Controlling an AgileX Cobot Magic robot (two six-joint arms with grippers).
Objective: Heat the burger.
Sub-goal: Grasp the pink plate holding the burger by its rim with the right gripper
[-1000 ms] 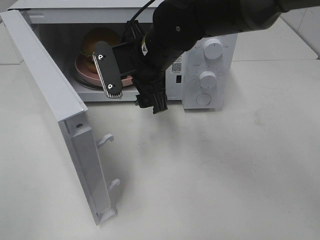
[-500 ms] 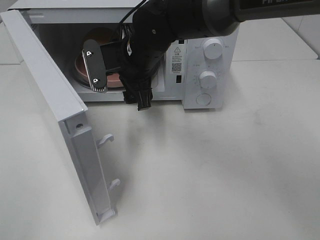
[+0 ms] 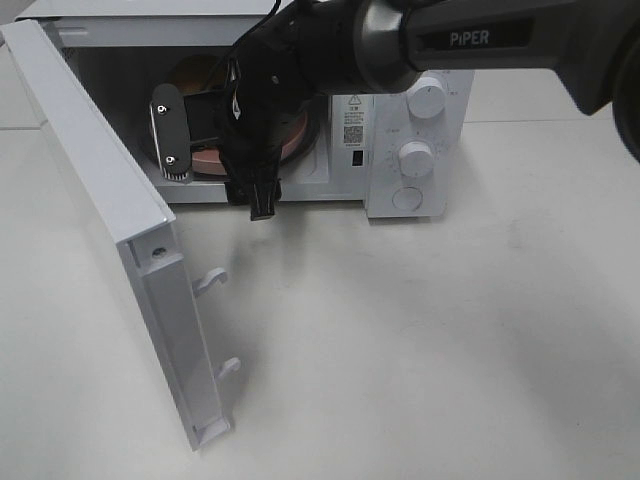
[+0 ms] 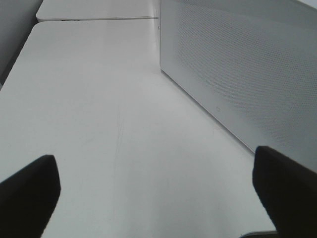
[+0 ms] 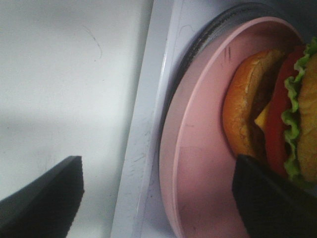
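Fingers on my left gripper (image 4: 153, 198) stand spread wide with nothing between them, only bare tabletop (image 4: 99, 114); the perforated white side of the microwave (image 4: 237, 64) runs just beside that arm. My right gripper (image 5: 158, 193) is also spread and holds nothing: one finger (image 5: 42, 198) hangs over the table outside the cavity, the other (image 5: 272, 198) over the pink plate (image 5: 198, 163), so the jaws straddle the cavity's front sill (image 5: 143, 139) and the plate's rim.

Going left to right in the high view: the microwave door (image 3: 120, 230) hangs fully open, its latch hooks (image 3: 212, 280) jutting toward the free table. Then comes the cavity, where the burger (image 5: 267, 109) sits on the pink plate, itself on the turntable, with the right gripper (image 3: 200, 140) and wrist filling most of the mouth. Right of that is the control panel with its knobs (image 3: 428, 98).

What worries me: the finger over the plate is close to the bun, so I judge that any closing or sideways drift could nudge the burger or drag the plate off centre. Pulling out low could catch the sill. The dangling cable block (image 3: 262, 200) under my wrist could snag the sill too.

Room is tight inside, against walls and ceiling. Straight back toward the open table is clear, and wide to the right; the door's edge bounds me on the left.
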